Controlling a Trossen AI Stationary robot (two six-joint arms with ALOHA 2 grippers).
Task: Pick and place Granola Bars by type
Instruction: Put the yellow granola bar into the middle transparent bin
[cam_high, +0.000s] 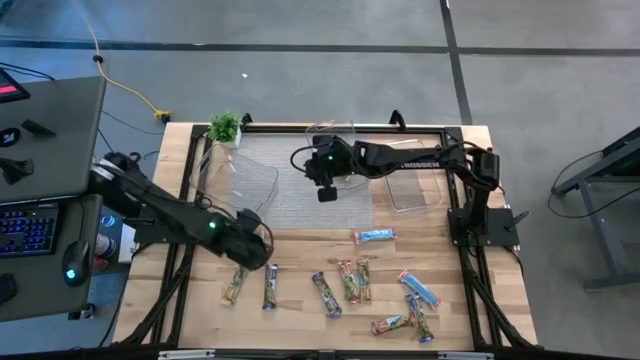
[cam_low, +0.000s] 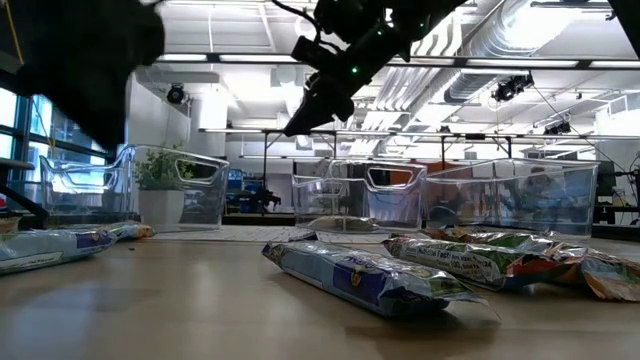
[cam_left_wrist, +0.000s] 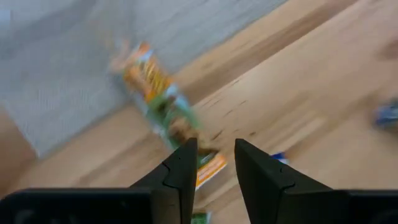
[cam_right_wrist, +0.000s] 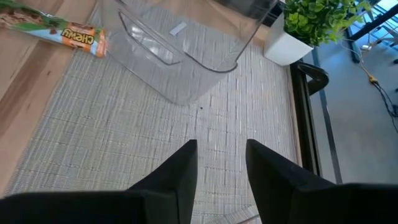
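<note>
Several wrapped granola bars lie flat on the wood near the table's near edge: a green/tan one (cam_high: 236, 285), a dark blue one (cam_high: 271, 285), a light blue one (cam_high: 375, 236). My left gripper (cam_high: 256, 250) (cam_left_wrist: 214, 155) is open over another green and orange bar (cam_left_wrist: 165, 106) (cam_right_wrist: 62, 31), which lies on the wood by the grey mat's near edge. My right gripper (cam_high: 326, 190) (cam_right_wrist: 221, 155) hangs open and empty above the grey mat (cam_right_wrist: 155, 143). My left gripper has its open fingers well above the green bar's orange end (cam_left_wrist: 210, 171), slanting down from above and along the bar. They do not touch it. The bar lies on the wood.
A clear tub (cam_high: 240, 178) (cam_right_wrist: 174, 56) sits on the mat's left part, another (cam_high: 415, 185) at its right, a third (cam_high: 332, 132) at the far edge. A small potted plant (cam_high: 226, 127) stands at the far left corner. Bare wood lies between mat and bars.
</note>
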